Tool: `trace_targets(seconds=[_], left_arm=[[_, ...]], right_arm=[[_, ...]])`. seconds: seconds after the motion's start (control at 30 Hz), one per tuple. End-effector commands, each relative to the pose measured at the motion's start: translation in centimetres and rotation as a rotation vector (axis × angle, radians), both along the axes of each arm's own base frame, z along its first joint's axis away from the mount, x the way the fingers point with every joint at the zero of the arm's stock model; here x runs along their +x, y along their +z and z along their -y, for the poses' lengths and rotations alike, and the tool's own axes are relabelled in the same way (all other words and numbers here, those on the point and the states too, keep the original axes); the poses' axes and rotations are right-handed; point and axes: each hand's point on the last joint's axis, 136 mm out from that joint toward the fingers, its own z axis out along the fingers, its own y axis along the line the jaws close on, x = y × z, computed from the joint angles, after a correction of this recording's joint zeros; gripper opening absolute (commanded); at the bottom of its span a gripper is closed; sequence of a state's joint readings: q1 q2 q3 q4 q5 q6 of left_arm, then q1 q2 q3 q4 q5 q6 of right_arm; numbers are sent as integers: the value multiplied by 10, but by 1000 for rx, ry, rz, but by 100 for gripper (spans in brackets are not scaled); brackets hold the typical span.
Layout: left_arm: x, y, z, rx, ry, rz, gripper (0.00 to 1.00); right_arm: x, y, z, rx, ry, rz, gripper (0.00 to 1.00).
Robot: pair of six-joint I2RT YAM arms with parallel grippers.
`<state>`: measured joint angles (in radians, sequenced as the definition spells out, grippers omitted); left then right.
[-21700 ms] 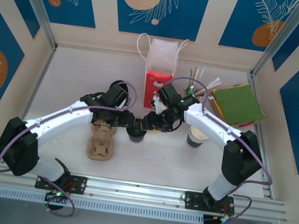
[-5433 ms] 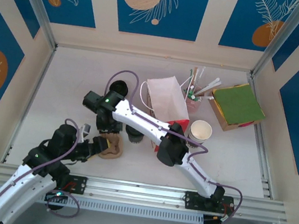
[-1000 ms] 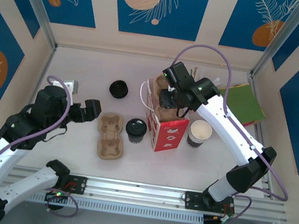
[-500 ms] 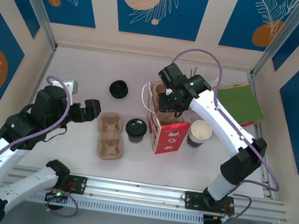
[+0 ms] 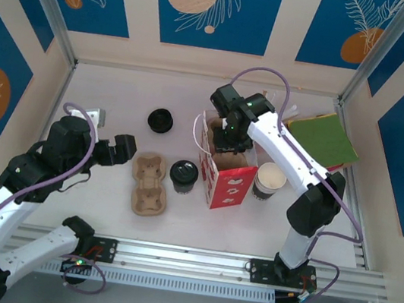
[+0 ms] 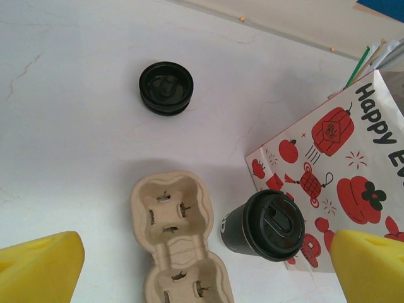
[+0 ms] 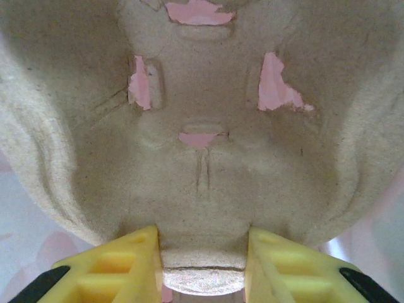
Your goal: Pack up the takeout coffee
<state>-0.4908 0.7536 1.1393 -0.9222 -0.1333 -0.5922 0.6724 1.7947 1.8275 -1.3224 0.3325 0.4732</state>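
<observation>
The takeout coffee (image 5: 184, 174), a dark-banded cup under a black lid, stands on the table between a pulp cup carrier (image 5: 149, 183) and the red-and-white paper bag (image 5: 231, 188). Left of that carrier my left gripper (image 5: 124, 146) hangs open and empty. From the left wrist, the coffee (image 6: 265, 224) leans by the bag (image 6: 334, 158), with the carrier (image 6: 173, 227) below my open left gripper (image 6: 205, 262). My right gripper (image 5: 228, 129) is over the bag's mouth, shut on a second pulp carrier (image 5: 223, 152) that hangs down into the bag. The right wrist view has this carrier (image 7: 202, 113) pinched at its rim by my right gripper (image 7: 202, 262).
A loose black lid (image 5: 161, 120) lies behind the carrier on the table, also in the left wrist view (image 6: 166, 87). An open lidless cup (image 5: 270, 178) stands right of the bag. A box of green napkins (image 5: 323, 140) sits at the back right by the enclosure wall.
My right gripper has shifted a little left over the bag with the pulp carrier held in it. The left arm, coffee and table carrier have not moved in the last second.
</observation>
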Motion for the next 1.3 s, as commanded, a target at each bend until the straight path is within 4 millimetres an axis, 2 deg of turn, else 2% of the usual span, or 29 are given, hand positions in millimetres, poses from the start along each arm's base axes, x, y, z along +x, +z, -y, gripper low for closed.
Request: trace_targets(seconds=[0.0,0.97,1.27], left_arm=[[2,1,-5,17,12,24,100],[1,3,-7,16,23,23,100],[1,3,-7,20,24,21,100]], right_arm=[[-7,1,1,2,-5,-55,34],[-2,-44,-10,-25,24,-159,34],[-6,-60,-10,-26,17,-184,34]])
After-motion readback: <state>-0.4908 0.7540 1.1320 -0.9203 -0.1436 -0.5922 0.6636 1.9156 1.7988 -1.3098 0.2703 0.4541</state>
